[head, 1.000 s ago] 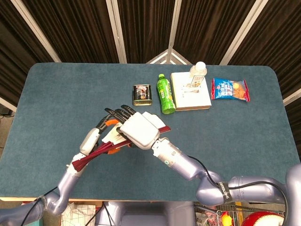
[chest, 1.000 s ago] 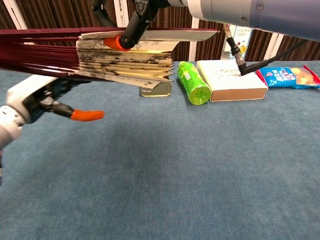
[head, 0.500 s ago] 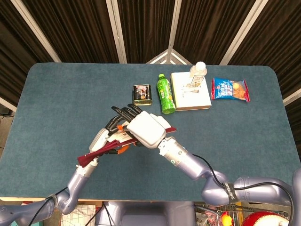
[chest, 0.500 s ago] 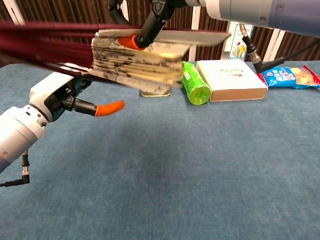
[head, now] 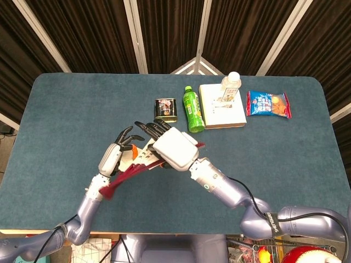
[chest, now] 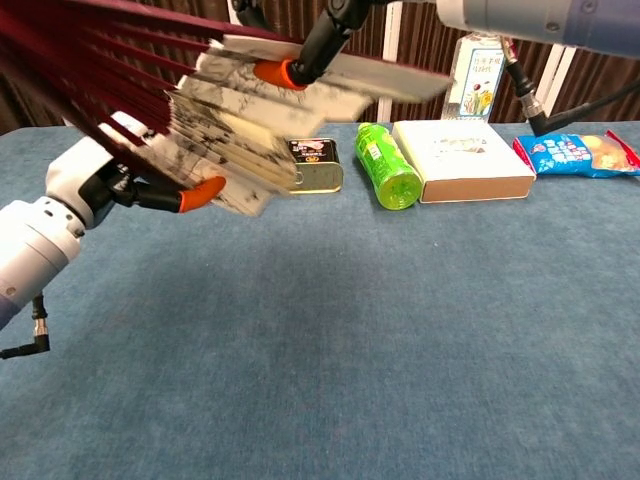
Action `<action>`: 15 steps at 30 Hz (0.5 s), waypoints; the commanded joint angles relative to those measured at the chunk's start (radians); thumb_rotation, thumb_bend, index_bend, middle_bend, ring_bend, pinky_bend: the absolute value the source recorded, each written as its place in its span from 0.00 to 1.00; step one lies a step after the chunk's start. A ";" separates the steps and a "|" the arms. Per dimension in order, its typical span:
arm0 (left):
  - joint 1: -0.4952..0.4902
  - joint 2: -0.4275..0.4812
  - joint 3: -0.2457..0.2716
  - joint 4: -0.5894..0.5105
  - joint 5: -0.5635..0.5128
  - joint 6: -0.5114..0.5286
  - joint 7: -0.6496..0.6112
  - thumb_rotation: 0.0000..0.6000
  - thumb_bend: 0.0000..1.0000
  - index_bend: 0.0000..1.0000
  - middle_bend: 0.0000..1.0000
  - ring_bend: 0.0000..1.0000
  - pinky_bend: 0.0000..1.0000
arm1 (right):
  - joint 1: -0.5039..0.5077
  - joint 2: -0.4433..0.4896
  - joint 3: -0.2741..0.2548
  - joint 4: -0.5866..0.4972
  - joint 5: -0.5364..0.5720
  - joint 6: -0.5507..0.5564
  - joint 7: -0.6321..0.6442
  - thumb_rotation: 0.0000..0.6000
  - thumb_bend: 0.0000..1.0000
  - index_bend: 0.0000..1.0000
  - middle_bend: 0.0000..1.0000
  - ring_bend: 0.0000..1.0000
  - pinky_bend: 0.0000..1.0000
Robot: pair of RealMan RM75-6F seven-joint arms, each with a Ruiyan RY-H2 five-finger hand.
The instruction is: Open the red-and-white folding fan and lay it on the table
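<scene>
While held above the blue counter, the red-and-white folding fan is partly spread, dark red ribs to the left, printed paper leaf to the right. Left hand: fingers at the edge of the paper leaf, an orange fingertip under the leaf. Right hand: clamps the upper guard from above. Behind, on the counter: tin can, green bottle lying flat, white box bearing a clear bottle, blue snack packet.
</scene>
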 commanded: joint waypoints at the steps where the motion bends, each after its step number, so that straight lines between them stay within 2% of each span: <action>1: 0.003 0.013 0.001 0.019 0.000 0.013 0.014 1.00 0.51 0.72 0.28 0.00 0.00 | -0.010 0.013 -0.002 0.002 -0.003 0.007 0.013 1.00 0.50 0.78 0.06 0.16 0.16; 8: 0.032 0.047 0.010 0.170 0.036 0.129 0.039 1.00 0.50 0.72 0.28 0.00 0.00 | -0.065 0.095 -0.009 0.042 -0.020 0.044 0.054 1.00 0.50 0.78 0.06 0.16 0.16; 15: 0.065 0.097 0.025 0.278 0.053 0.217 0.007 1.00 0.50 0.71 0.27 0.00 0.00 | -0.133 0.165 -0.012 0.077 -0.048 0.082 0.171 1.00 0.50 0.78 0.06 0.16 0.16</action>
